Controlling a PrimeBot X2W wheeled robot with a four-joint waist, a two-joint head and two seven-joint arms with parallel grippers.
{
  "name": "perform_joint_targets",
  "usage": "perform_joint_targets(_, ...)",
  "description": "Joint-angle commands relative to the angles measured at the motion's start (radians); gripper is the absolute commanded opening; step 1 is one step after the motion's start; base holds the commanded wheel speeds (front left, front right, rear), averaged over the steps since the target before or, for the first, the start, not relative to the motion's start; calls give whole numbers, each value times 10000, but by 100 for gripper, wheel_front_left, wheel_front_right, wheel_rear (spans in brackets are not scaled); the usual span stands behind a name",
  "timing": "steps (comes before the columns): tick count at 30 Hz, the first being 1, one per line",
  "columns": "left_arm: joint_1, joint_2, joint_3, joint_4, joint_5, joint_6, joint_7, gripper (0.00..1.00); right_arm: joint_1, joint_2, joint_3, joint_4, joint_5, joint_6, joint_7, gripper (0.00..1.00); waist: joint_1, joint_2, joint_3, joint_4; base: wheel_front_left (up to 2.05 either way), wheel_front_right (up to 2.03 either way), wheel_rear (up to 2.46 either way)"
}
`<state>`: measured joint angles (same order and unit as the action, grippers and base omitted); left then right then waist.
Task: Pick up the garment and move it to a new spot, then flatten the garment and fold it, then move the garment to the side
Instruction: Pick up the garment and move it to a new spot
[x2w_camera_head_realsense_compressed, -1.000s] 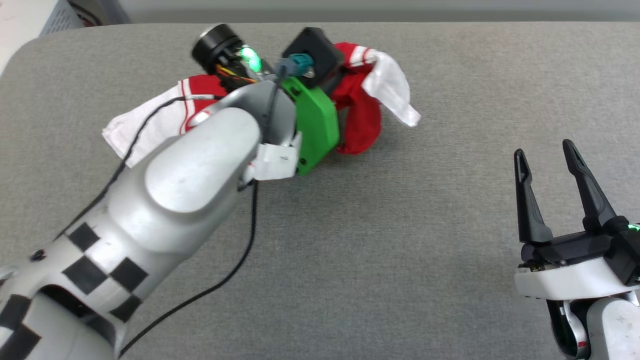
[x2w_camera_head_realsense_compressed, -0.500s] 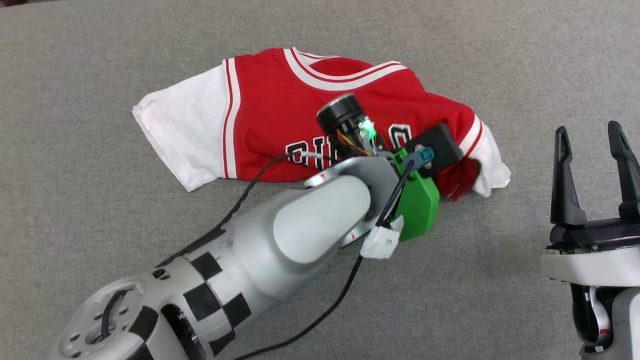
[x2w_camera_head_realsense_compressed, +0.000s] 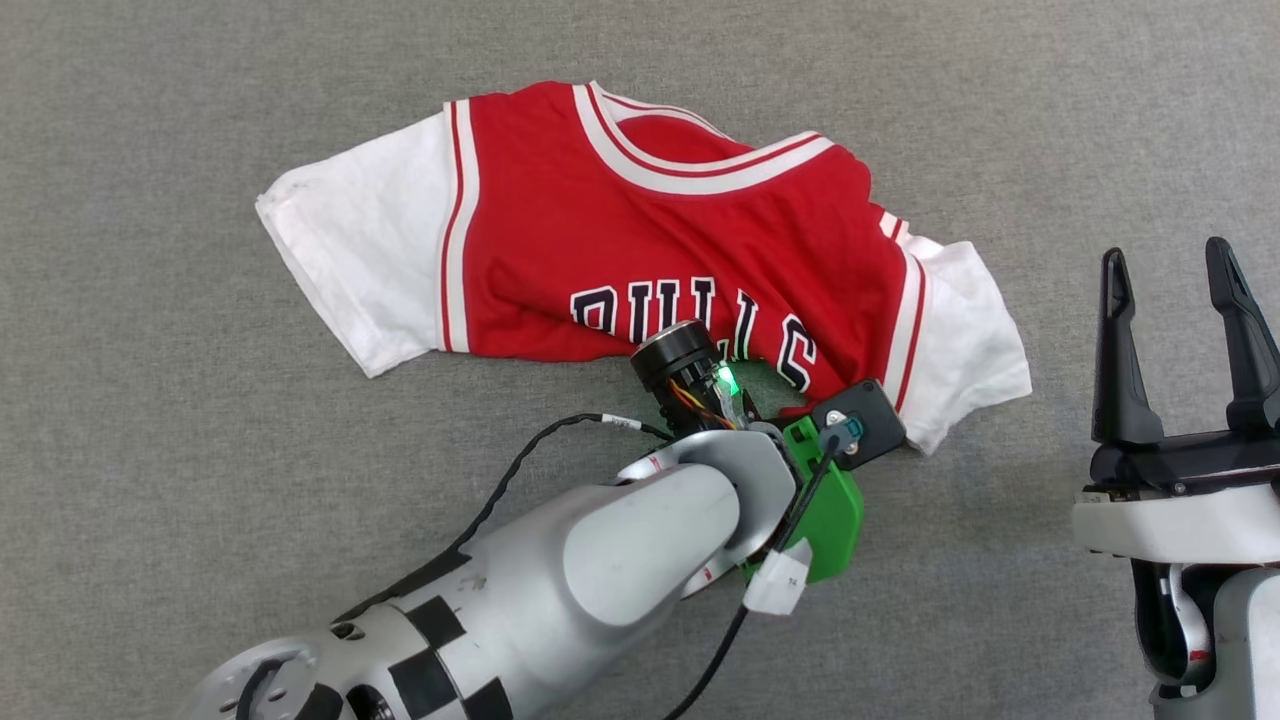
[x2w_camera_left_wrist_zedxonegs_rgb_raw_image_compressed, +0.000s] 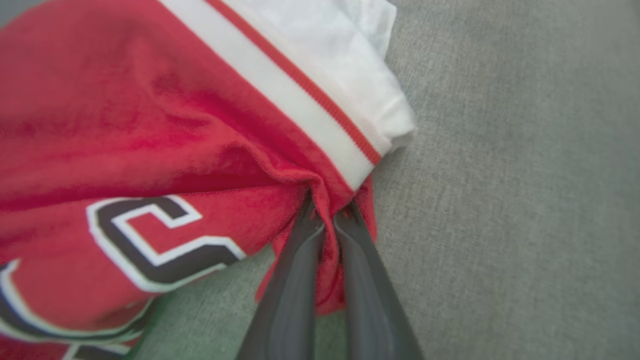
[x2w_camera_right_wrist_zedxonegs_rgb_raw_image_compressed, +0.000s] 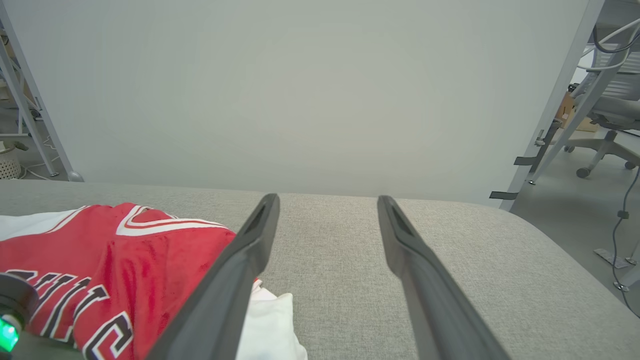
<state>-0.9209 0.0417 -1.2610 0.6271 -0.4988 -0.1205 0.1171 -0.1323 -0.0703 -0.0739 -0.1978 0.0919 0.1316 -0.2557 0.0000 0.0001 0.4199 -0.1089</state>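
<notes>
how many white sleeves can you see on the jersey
2: one sleeve lies at the jersey's left end in the head view, the other at its right end.

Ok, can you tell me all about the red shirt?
The shirt is a red jersey of knit cloth with white short sleeves, white-and-red striped trim at the neck and armholes, and black, white-edged letters reading BULLS. It lies front up on the grey surface, mostly spread but wrinkled. The left tool is shut on a bunched pinch of red cloth beside one sleeve.
</notes>
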Motion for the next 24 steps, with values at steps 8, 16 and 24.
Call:
perform_joint_targets(8, 42, 86, 369, 110, -414, 374, -2212, 100, 475, -27, 10, 214, -66, -9, -61, 100, 0, -1, -1259, 700, 0, 0, 0)
perform_joint_targets(16, 684, 622, 1315, -676, -723, 1542, -3424, 100, 998, -103, -1, 272, -96, -9, -61, 100, 0, -1, -2247, 1337, 0, 0, 0)
perform_joint_targets(24, 1828, 2145, 3252, -2360, -643, 3399, -3778, 100, 1224, -107, 38, 287, -130, -9, -61, 100, 0, -1, -2675, 1700, 0, 0, 0)
